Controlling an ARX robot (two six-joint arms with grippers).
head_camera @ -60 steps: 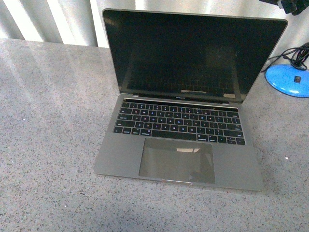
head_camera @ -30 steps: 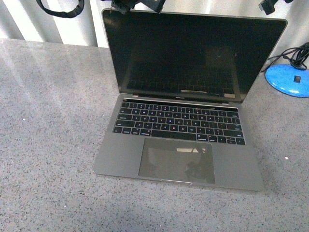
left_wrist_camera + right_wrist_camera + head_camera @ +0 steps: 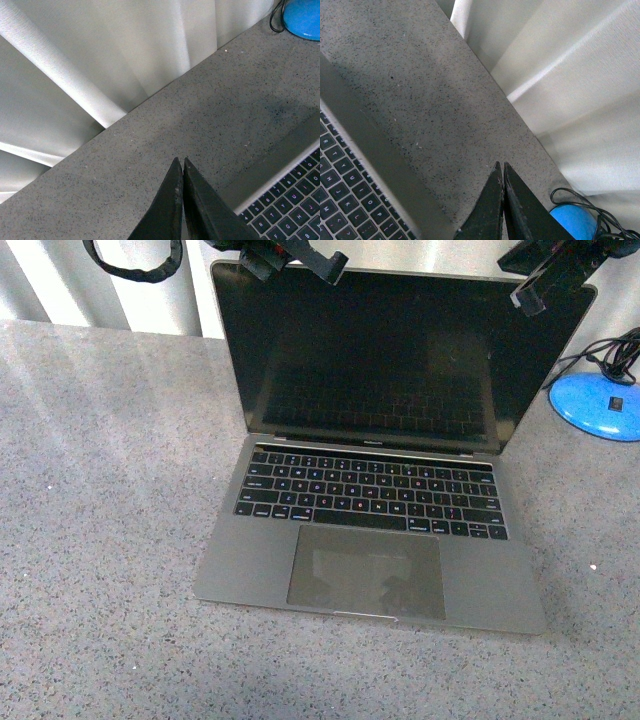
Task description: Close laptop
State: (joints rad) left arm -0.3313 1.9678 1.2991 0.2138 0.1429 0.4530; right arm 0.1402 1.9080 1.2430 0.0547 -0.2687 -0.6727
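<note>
At table centre, 12 o'clock edge of the lid: laptop open, both arms poised above it.
Laptop [image 3: 370, 540] faces 6 o'clock on the table [image 3: 100, 500], with its lid [image 3: 390, 350] upright. The left gripper [image 3: 181, 164] is by the lid's 11 o'clock corner and the right gripper [image 3: 502, 167] by 1 o'clock, both with fingers pressed together and empty. Contact with the lid: cannot tell. Risks, as judged: closed tips slip off the thin edge and scrape the screen; a push from one corner only twists the hinge; a low push slides the base toward 6 o'clock; the right arm snags the cable [image 3: 610, 350] near the blue base [image 3: 590, 405] at 2 o'clock.
</note>
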